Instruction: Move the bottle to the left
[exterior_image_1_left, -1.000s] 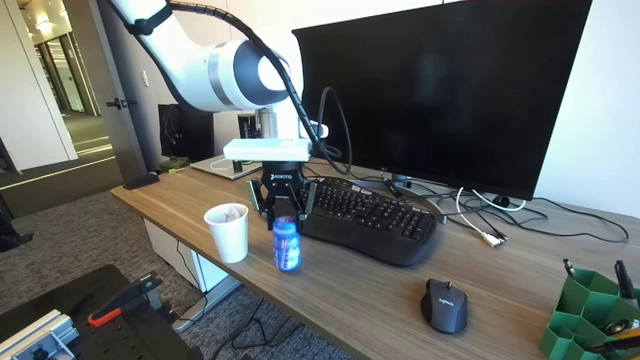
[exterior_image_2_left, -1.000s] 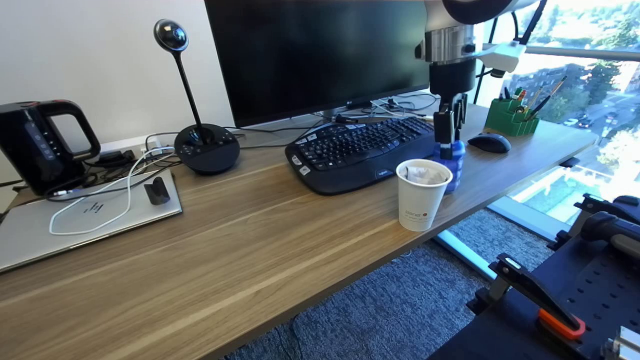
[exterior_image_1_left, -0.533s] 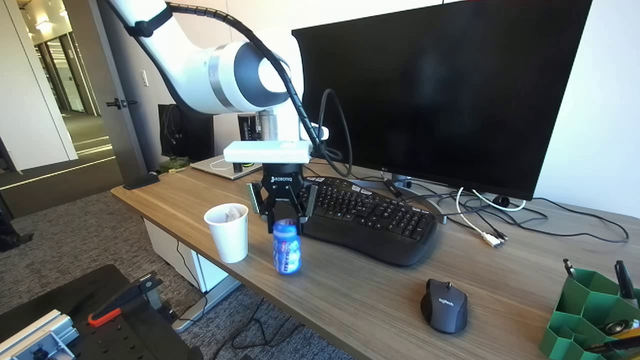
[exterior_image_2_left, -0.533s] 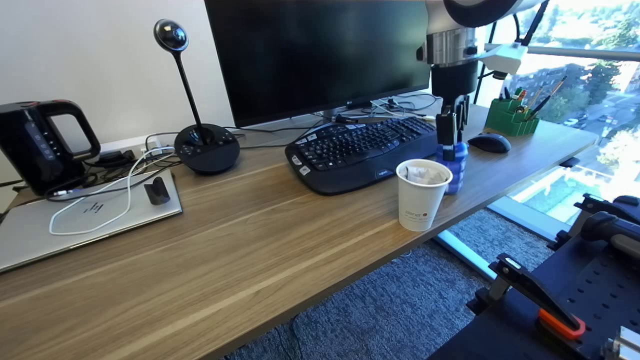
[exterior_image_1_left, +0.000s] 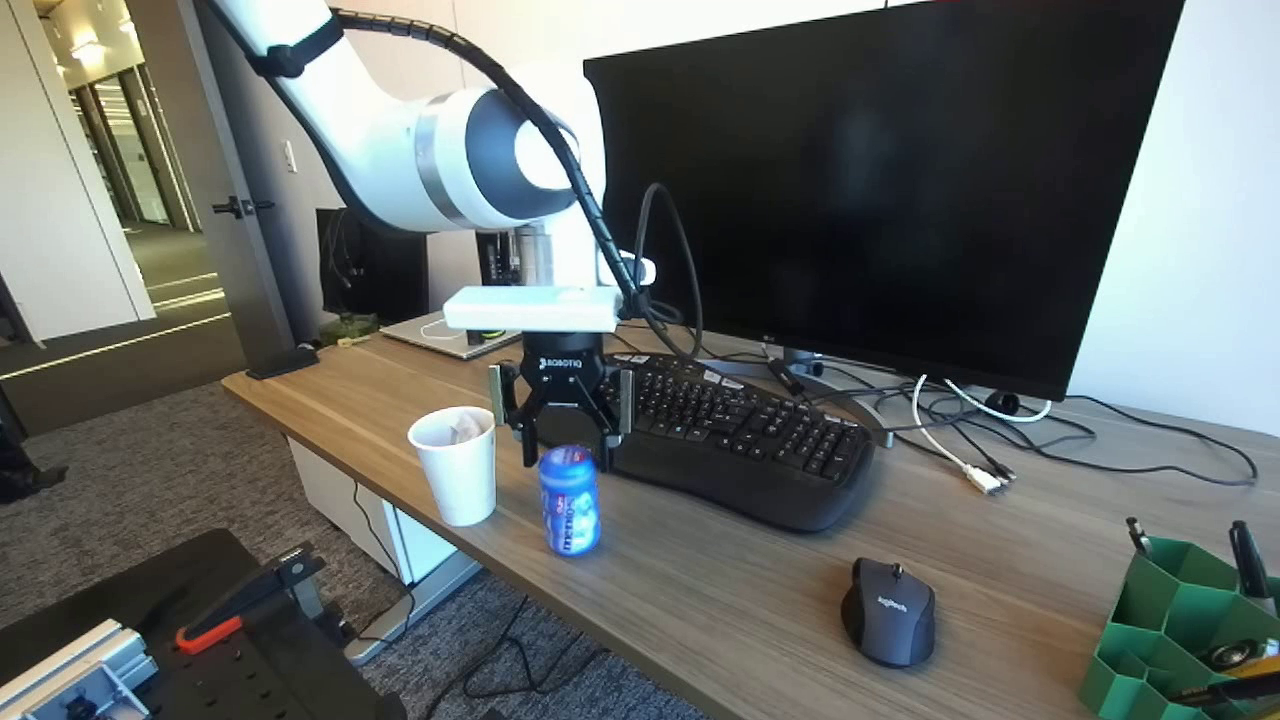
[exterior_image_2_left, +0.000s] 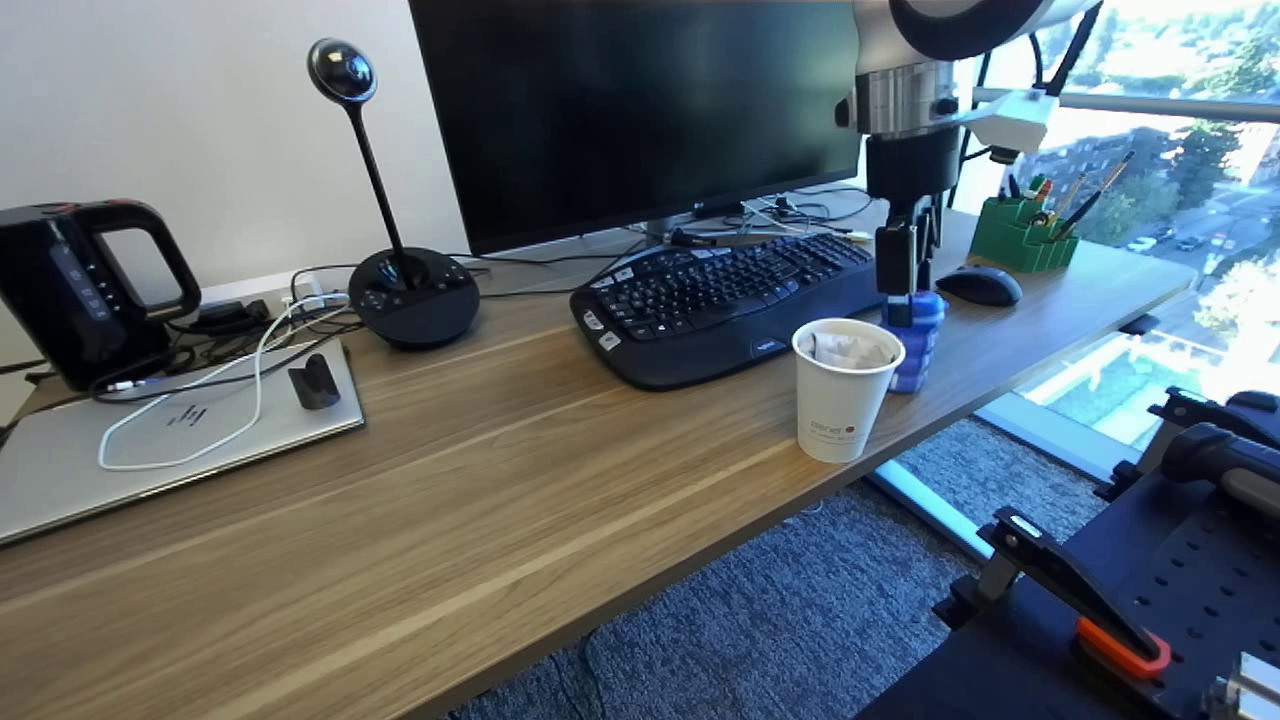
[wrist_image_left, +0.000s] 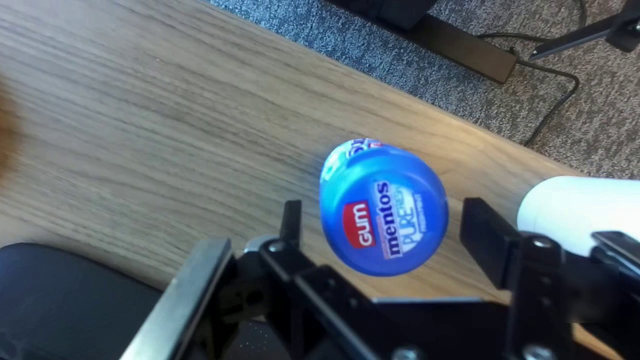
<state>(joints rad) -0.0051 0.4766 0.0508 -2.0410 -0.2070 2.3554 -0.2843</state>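
While fingers (wrist_image_left: 487, 245) stand parted, clear of the blue bottle (wrist_image_left: 385, 215) on both sides in wrist view, bottle is upright on the desk (exterior_image_1_left: 720, 600), close to near edge, just right of white cup (exterior_image_1_left: 458, 480); keyboard (exterior_image_1_left: 740, 430) on far side.

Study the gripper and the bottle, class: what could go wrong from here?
The gripper stands open, with gaps on both sides of the bottle in the wrist view, so lifting now might leave it behind.

The white cup is beside the bottle; a sweep that way might knock it over.

Both are near the edge of the desk, so a bump could tip either off.
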